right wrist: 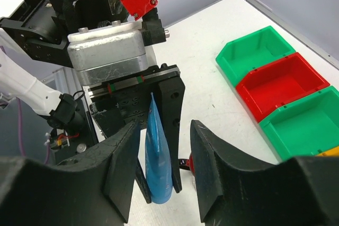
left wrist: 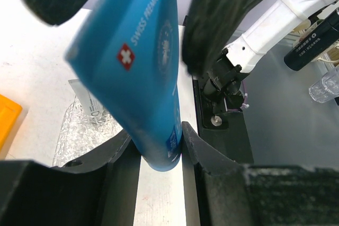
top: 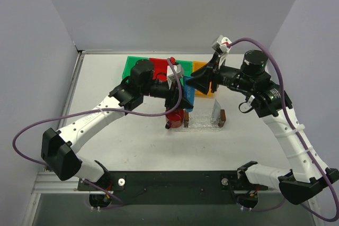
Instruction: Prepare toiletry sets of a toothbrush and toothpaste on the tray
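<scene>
- Right wrist view: the blue toothpaste tube (right wrist: pixel 158 168) hangs in the air, seen edge-on, pinched between the flat black fingers of the left hand (left wrist: pixel 157 149). I cannot tell which end is held.
- It looks light and soft, with a thin glossy skin that will likely dent and may slide under a hard squeeze.
- I judge the best hold is across the flat faces, near the stiff crimped end or the shoulder by the cap.
- The right hand (right wrist: pixel 166 128) is partly open, one finger on either side of the tube, with gaps showing.
- In the top view the tube sits over the tray (top: pixel 206 124), toward its 10 o'clock corner.
- On the tabletop (top: pixel 132 141), a red cup (top: pixel 174 116) stands at the tray's 9 o'clock and the coloured bins (right wrist: pixel 280 83) at its 12 o'clock.
- I cannot make out the toothbrush.
</scene>
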Available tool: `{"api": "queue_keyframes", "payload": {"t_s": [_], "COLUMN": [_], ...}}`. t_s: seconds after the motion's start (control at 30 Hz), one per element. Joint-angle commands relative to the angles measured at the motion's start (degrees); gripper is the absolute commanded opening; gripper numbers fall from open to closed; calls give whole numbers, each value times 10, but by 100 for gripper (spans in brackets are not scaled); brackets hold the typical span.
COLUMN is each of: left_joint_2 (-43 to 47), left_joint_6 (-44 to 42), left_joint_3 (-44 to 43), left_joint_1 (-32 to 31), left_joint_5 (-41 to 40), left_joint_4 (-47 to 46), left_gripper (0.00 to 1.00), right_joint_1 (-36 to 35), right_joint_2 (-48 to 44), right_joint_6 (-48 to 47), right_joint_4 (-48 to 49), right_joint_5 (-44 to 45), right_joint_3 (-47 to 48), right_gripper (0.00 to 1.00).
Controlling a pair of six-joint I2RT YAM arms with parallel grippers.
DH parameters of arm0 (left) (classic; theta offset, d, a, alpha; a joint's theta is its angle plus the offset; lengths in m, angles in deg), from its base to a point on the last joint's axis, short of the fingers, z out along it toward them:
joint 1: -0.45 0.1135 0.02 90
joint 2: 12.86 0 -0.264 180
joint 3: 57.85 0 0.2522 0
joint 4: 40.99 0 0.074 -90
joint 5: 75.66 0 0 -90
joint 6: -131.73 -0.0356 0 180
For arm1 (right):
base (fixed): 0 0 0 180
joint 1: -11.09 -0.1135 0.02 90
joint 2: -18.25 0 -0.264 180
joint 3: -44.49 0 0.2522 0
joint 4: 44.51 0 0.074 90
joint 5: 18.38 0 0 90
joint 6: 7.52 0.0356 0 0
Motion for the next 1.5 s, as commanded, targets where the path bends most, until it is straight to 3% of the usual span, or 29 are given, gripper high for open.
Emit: {"api": "queue_keyframes", "payload": {"t_s": [0.0, 0.27, 0.5, 0.6, 0.67, 0.7, 0.77, 0.83, 0.93, 1.47], "left_joint_2": [3, 1, 7, 14, 24, 29, 40, 48, 58, 116], "left_joint_6": [-29, -45, -78, -96, -100, -99, -93, -92, -92, -85], "left_joint_3": [-44, -52, -52, -47, -38, -32, -22, -18, -16, 50], "left_joint_1": [-8, -12, -11, -10, -7, -5, 1, 6, 20, 140], "left_joint_5": [1, -2, -15, -26, -42, -47, -58, -61, -68, -129], "left_joint_4": [17, 31, 55, 63, 59, 49, 40, 39, 48, 47], "left_gripper": [0, 0, 0, 0, 9, 26, 40, 62, 79, 82], "right_joint_1": [-7, -8, -9, -9, -9, -9, -9, -9, -7, -8], "right_joint_2": [13, 14, 14, 4, -6, -10, -20, -27, -40, -145], "right_joint_6": [-3, -12, -41, -71, -88, -94, -108, -116, -132, -127], "right_joint_4": [16, 12, -18, -37, -44, -44, -45, -45, -36, 245], "right_joint_5": [-13, -6, 8, 29, 57, 67, 94, 112, 143, 276], "right_joint_3": [2, -12, -7, -6, -8, -10, -13, -20, -36, -323], "right_gripper": [37, 28, 5, 0, 0, 0, 0, 0, 0, 0]}}
